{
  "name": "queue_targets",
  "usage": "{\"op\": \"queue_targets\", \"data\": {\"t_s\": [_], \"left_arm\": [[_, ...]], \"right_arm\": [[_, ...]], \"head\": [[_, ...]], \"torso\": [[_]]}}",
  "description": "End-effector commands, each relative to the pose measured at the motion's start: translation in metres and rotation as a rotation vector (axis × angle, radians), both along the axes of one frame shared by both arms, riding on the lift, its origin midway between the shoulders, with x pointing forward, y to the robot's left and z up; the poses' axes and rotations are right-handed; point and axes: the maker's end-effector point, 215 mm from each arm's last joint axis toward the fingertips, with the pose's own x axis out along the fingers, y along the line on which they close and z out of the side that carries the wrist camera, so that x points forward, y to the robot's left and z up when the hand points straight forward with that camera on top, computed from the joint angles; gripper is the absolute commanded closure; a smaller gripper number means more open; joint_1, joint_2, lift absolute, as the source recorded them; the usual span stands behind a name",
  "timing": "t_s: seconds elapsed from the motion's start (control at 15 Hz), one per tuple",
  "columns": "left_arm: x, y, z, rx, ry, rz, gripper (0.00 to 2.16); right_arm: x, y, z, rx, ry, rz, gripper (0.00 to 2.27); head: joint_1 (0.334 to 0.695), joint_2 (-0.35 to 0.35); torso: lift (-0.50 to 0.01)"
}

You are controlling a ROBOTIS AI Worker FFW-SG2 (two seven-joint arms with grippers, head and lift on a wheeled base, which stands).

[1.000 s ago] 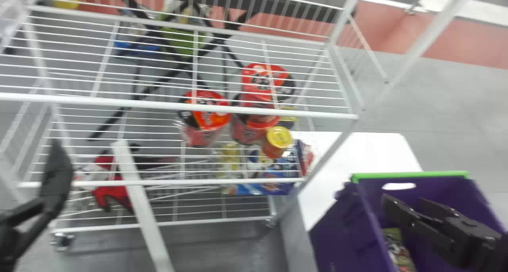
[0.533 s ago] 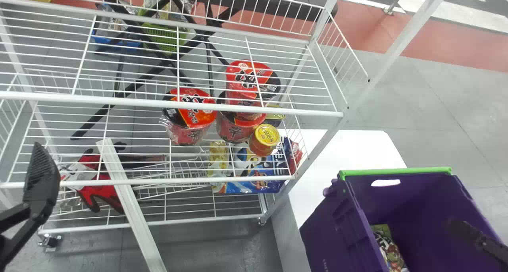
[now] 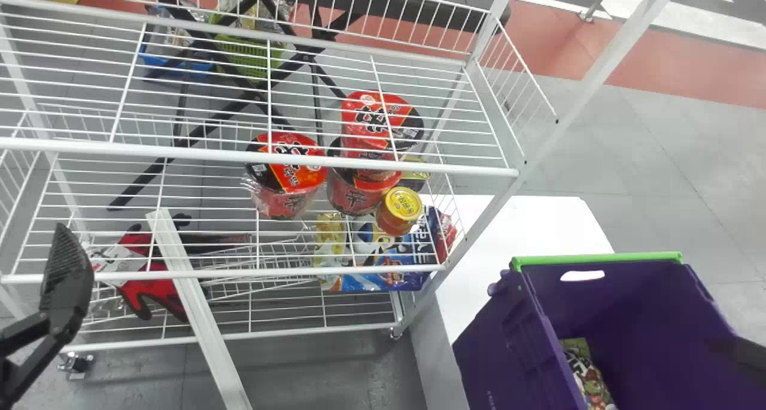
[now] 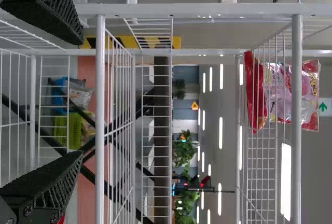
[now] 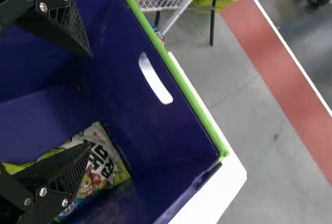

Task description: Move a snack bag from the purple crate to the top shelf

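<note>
Has the right hand at the purple crate, against its right side in the head view; can't tell how deep. Is released, with two fingers wide apart and nothing gripped, per right wrist view. Has the snack bag loose down inside the crate, near the wall on the wire rack side. Overlaps the bag with one finger in the right wrist view; can't tell if touching. Has the left hand at far left, in front of the rack, also released, holding nothing. Has the crate on the white desk, just right of the rack. Includes red noodle cups on a rack shelf, one stacked on another, with a yellow-lidded jar just beside. Has a blue bag and red gloves lower down, well apart. Also has a red and clear bag on a high wire shelf, per left wrist view.
</note>
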Motion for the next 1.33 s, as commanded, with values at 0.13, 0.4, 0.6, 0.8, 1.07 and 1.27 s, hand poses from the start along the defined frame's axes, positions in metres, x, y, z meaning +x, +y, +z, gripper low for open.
{"op": "queue_targets", "data": {"t_s": [0.13, 0.4, 0.6, 0.8, 1.07, 1.27], "left_arm": [[0.001, 0.003, -0.001, 0.005, 0.001, 0.004, 0.04], [0.001, 0.006, -0.002, 0.009, 0.001, 0.009, 0.04], [0.002, 0.005, -0.002, 0.009, 0.002, 0.007, 0.04], [0.001, 0.006, -0.001, 0.009, -0.002, 0.008, 0.04], [0.001, 0.012, -0.005, 0.008, 0.005, 0.019, 0.04], [0.003, 0.013, -0.002, 0.001, -0.002, 0.019, 0.04]], "right_arm": [[0.0, -0.027, -0.02, -0.099, 0.121, 0.116, 0.17], [-0.025, -0.042, -0.048, -0.208, 0.268, 0.181, 0.16], [-0.026, -0.036, -0.078, -0.263, 0.344, 0.301, 0.14], [-0.034, -0.02, -0.117, -0.278, 0.464, 0.393, 0.12], [-0.06, -0.004, -0.163, -0.233, 0.587, 0.453, 0.04], [-0.085, -0.003, -0.188, -0.21, 0.654, 0.485, 0.04]], "head": [[0.695, -0.35], [0.695, -0.35], [0.695, -0.35], [0.695, -0.35], [0.695, -0.35], [0.695, -0.35]], "torso": [[-0.454], [-0.454], [-0.454], [-0.454], [-0.454], [-0.454]]}}
